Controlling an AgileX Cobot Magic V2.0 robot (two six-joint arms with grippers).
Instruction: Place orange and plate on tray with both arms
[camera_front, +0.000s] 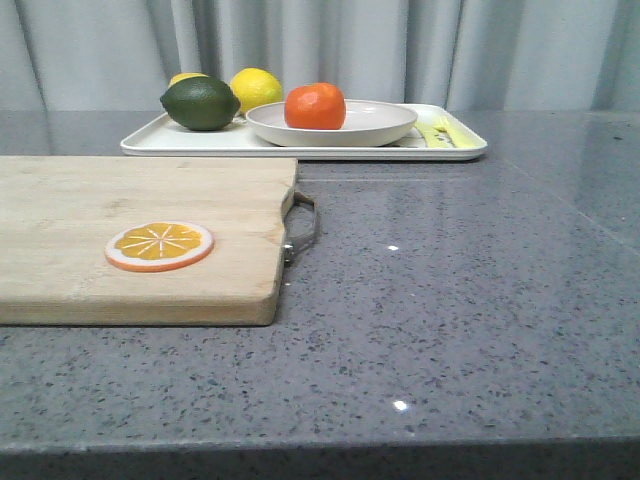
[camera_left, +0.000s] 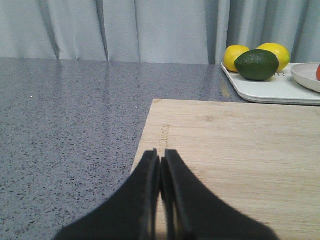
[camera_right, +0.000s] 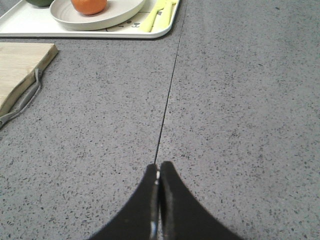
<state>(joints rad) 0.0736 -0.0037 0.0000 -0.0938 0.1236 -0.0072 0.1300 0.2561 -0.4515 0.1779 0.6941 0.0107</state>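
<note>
The orange (camera_front: 315, 106) sits in the off-white plate (camera_front: 385, 125), and the plate rests on the white tray (camera_front: 200, 141) at the far side of the table. The right wrist view shows the same: the orange (camera_right: 89, 5) in the plate (camera_right: 120, 15) on the tray (camera_right: 30, 25). In the left wrist view the plate's rim (camera_left: 306, 76), a sliver of the orange, the tray's corner (camera_left: 272, 90), the lime and the lemons show. My left gripper (camera_left: 161, 154) is shut and empty over the wooden board's edge. My right gripper (camera_right: 159, 167) is shut and empty over bare counter. Neither gripper shows in the front view.
A dark green lime (camera_front: 201, 103) and two yellow lemons (camera_front: 257, 89) lie on the tray's left part. A wooden cutting board (camera_front: 80, 210) with a metal handle (camera_front: 303, 225) lies front left, with a flat orange slice (camera_front: 160, 246) on it. Grey curtains hang behind.
</note>
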